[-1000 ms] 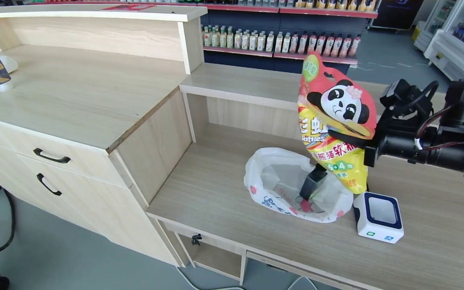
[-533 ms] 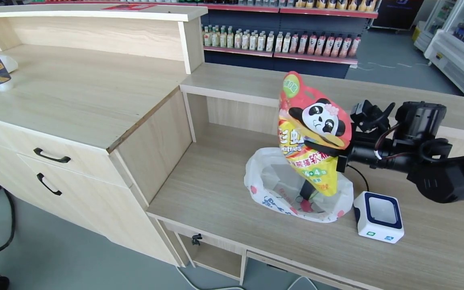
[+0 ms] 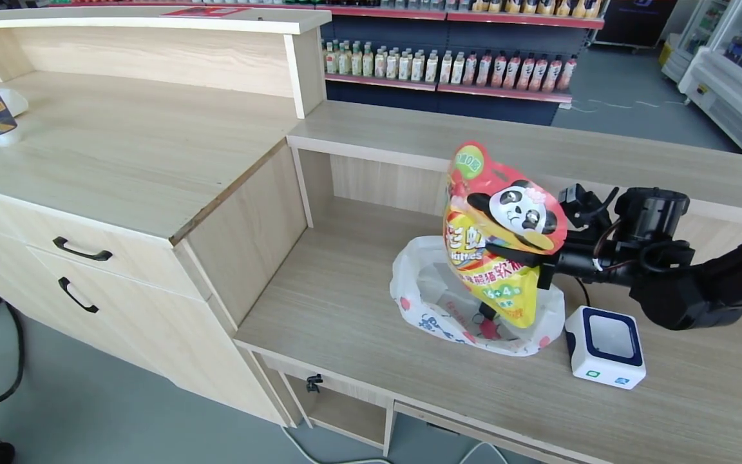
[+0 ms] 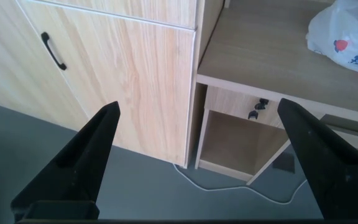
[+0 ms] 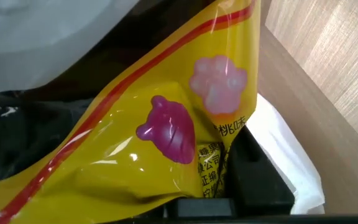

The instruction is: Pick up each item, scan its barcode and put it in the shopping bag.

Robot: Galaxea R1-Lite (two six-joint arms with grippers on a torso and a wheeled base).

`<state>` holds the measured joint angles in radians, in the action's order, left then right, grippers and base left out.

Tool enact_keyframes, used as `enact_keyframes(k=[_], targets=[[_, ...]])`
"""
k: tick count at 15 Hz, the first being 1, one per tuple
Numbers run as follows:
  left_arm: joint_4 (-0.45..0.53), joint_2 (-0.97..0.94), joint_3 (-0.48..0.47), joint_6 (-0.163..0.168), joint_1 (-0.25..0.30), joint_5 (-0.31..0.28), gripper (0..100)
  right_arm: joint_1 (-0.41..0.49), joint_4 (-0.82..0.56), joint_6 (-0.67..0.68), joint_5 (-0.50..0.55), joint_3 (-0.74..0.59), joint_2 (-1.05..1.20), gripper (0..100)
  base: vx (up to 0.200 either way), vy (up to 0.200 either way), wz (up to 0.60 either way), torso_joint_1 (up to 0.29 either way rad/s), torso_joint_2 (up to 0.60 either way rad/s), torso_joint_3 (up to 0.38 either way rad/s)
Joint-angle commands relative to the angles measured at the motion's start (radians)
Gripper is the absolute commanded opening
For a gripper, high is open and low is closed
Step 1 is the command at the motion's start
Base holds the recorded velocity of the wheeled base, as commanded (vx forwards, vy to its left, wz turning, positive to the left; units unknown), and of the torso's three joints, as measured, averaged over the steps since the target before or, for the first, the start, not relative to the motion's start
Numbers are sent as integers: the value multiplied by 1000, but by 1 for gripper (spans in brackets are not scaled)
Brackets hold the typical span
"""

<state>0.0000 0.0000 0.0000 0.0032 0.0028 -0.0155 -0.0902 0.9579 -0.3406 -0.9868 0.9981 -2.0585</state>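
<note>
The right gripper (image 3: 534, 256) is clamped on an upright panda gummy pouch (image 3: 482, 240). Just below it, the pouch's lower tip hangs over the open white shopping bag (image 3: 417, 288). Beside the bag sits the barcode scanner (image 3: 606, 346). The left gripper (image 4: 199, 109) hangs spread wide, far from them.

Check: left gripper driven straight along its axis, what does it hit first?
Left gripper likely meets the cupboard door near its lower corner; depth is unclear, so maybe the floor first.
</note>
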Motion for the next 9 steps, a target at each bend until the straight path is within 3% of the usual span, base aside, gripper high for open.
enact_keyframes(k=[1, 9], targets=[[0, 0, 0, 0, 0, 0, 100, 7, 30, 2, -6, 28, -78, 0, 0, 0, 0, 0, 0, 0], [0, 0, 0, 0, 0, 0, 100, -49, 85, 3, -6, 59, -183, 0, 0, 0, 0, 0, 0, 0]])
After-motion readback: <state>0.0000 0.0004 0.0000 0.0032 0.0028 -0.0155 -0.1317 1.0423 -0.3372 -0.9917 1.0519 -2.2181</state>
